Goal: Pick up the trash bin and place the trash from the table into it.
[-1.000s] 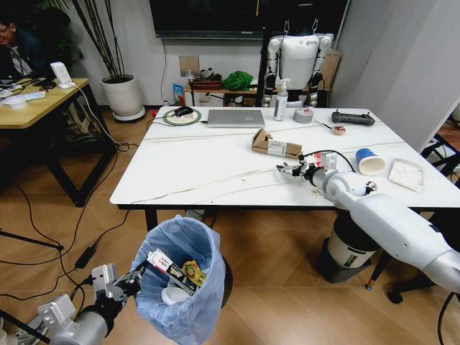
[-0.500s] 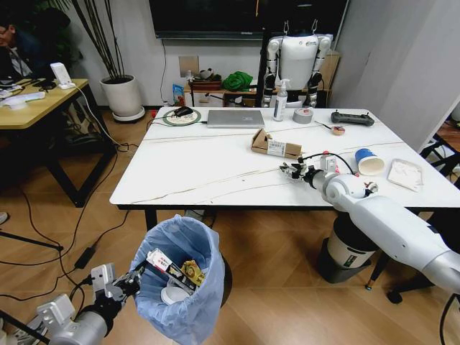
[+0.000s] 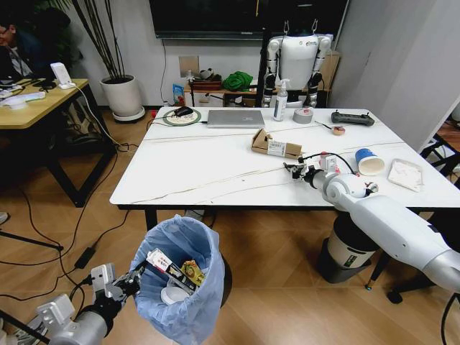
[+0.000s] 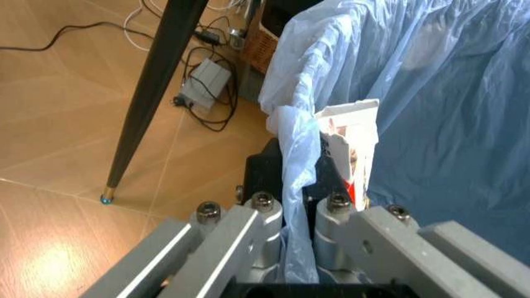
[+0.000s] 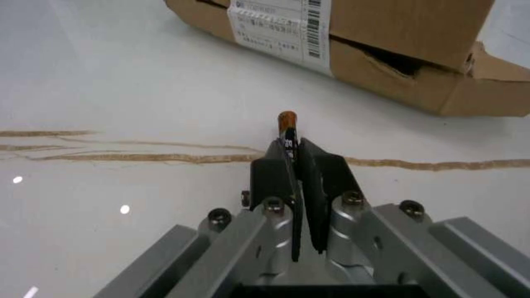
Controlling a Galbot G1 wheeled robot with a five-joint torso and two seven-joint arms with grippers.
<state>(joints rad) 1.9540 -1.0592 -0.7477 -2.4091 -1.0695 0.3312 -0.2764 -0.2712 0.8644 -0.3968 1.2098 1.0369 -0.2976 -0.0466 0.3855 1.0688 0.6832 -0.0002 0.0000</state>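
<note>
Edging forward across the table (image 3: 201, 172), the right gripper (image 3: 291, 169) now hovers a touch nearer the torn cardboard box (image 3: 270, 144) than a second ago, while everything else holds its place. Its fingers (image 5: 273, 177) are pressed together on a small dark battery with an orange-brown tip (image 5: 287, 124), which pokes out past the pads toward the box. The box lies just beyond that tip, close but apart, its white barcode label (image 5: 280, 25) facing the gripper and a flap torn open along one side.

Beside the box, farther toward the right arm's side, a blue paper cup (image 3: 370, 162) lies tipped over on the marble top, and a flat white tray (image 3: 406, 174) sits past it near the table's edge. Behind the box, toward the wall, stand a silver laptop (image 3: 236, 118), a spray bottle (image 3: 280, 100) and a grey tape roll (image 3: 303, 115).

Below the table's near edge, well apart from the box, the trash bin (image 3: 180, 287) stands on the floor with its light-blue bag (image 4: 431, 99) bunched over the rim. The left gripper (image 3: 128, 282) is clamped on that rim, bag plastic pinched between its fingers (image 4: 267, 177). Wrappers and a white carton (image 3: 167, 267) lie inside the bin.
</note>
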